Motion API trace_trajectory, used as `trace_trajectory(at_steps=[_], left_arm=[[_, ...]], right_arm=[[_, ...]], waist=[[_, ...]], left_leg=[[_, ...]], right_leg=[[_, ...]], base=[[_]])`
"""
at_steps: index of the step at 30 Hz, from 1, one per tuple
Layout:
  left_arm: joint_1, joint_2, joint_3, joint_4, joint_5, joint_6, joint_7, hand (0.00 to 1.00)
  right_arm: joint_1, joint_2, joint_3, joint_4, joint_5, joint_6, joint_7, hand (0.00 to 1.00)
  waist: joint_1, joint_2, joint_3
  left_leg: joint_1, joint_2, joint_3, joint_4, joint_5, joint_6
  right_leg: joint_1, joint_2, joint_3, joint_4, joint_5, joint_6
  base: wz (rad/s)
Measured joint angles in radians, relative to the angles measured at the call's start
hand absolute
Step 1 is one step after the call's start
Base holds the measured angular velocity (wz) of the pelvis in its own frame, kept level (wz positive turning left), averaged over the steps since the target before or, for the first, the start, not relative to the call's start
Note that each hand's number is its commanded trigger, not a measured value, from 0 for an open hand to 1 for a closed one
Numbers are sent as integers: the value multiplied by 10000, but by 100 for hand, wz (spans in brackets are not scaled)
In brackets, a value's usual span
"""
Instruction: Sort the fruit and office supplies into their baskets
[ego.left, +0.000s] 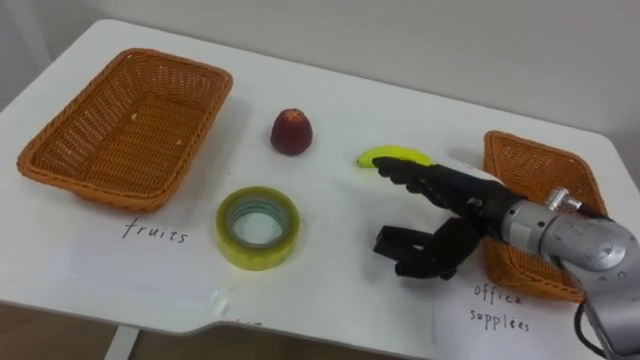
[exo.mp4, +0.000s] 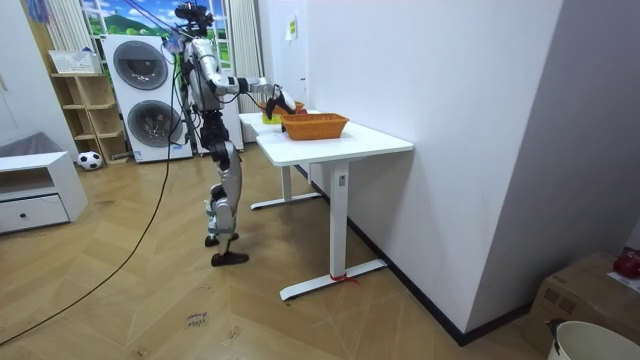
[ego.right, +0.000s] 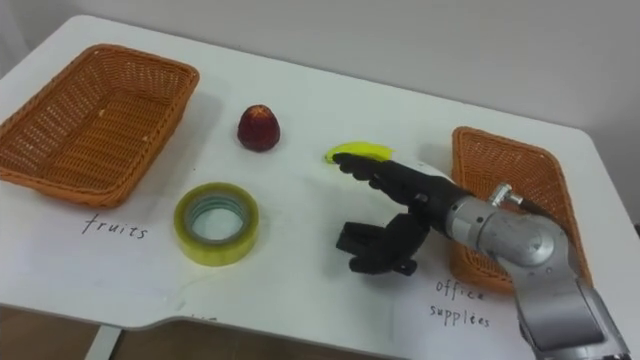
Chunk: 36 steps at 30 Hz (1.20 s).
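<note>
Progress nil: both baskets stand empty and all three items lie loose on the counter (ego.left: 330, 290).
Red fruit (ego.left: 291, 132) and banana (ego.left: 393, 156) lie mid-counter, well apart from the fruit basket (ego.left: 95, 188) at the left. The yellow tape roll (ego.left: 288, 232) lies flat nearer the front edge, well short of the office-supplies basket (ego.left: 530, 160) at the right, whose near part the forearm hides. The right hand (ego.left: 462, 212) hovers spread, holding nothing, fingers straight with the tips just beside the banana; contact cannot be confirmed. Judged outstanding: two fruit transfers and one tape transfer. The counter is white, clean and otherwise bare. In the room view the robot stands at the counter's long front side on a wood floor (exo.mp4: 150, 290), with stacked washing machines (exo.mp4: 145, 70) behind it.
</note>
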Motion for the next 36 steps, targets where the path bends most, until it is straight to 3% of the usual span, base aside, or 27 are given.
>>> trace_trajectory(at_steps=[7, 23, 32, 36], left_arm=[[-1, -16, -10, -374, -83, -69, 23, 0], [12, -12, -8, -494, -64, -93, 104, 0], [7, -17, -10, -592, -69, -220, 105, 0], [9, -14, -101, -576, -55, -234, 148, 0]], right_arm=[[37, 6, 0, 3, -814, 19, -4, 0], [92, 26, -1, 3, -1117, 19, -5, 0], [102, 572, -4, -43, -1139, 9, -60, 0], [102, 922, -1, -48, -1209, 9, -156, 0]], waist=[[-24, 66, 47], [7, 64, 51], [30, 83, 66], [73, 165, 123]], left_leg=[[-106, -2, 23, 19, 2, 1], [-97, -11, 8, 42, 6, 4], [-123, -10, -4, 68, 4, 4], [-126, -10, -2, 63, 3, 5]], right_leg=[[-118, -8, 7, 8, 1, -1], [-91, -13, 48, 4, 0, -1], [-104, 20, 286, 10, 1, -2], [-108, 23, 303, 9, 3, -4]], base=[[0], [0], [0], [0]])
